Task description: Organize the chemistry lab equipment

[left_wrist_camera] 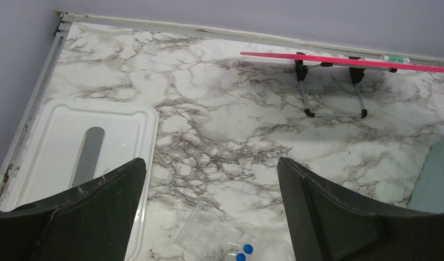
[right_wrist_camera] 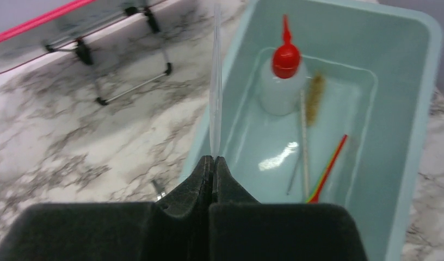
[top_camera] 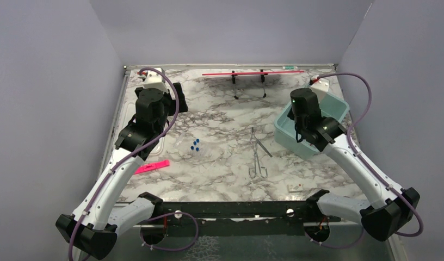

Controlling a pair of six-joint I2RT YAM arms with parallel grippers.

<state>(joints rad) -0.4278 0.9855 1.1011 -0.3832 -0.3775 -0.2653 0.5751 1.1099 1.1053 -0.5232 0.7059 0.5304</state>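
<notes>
While the left pincer (left_wrist_camera: 209, 176) gapes wide, the right pincer (right_wrist_camera: 213, 162) pinches a thin rod (right_wrist_camera: 215, 81), glass-clear.

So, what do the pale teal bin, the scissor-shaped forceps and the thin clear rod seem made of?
The pale teal bin looks like glossy plastic: glare on its floor. The scissor-shaped forceps look metal: thin and grey. The thin clear rod is see-through, either glass or clear plastic.
</notes>
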